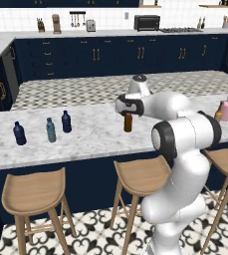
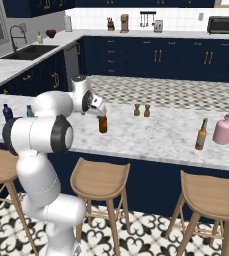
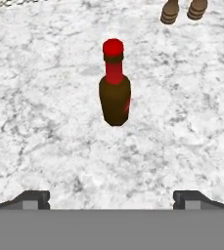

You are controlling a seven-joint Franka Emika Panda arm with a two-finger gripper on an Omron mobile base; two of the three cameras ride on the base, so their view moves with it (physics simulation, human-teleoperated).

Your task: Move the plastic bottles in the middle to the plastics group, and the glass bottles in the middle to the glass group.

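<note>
1. Arm (image 1: pixel 177 149): white, dark joints; rises at lower right of left base view, folded at the elbow, forearm reaching toward frame centre.
2. Gripper (image 3: pixel 111 197): pointing downward, jaws spread wide, empty; fingertips (image 3: pixel 35 199) at bottom corners of hand view.

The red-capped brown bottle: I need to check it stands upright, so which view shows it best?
The hand view: the red-capped brown bottle stands whole and upright on the marble, cap to base. In the left base view the hand hides its top; the right base view shows its lower body below the open gripper.
</note>
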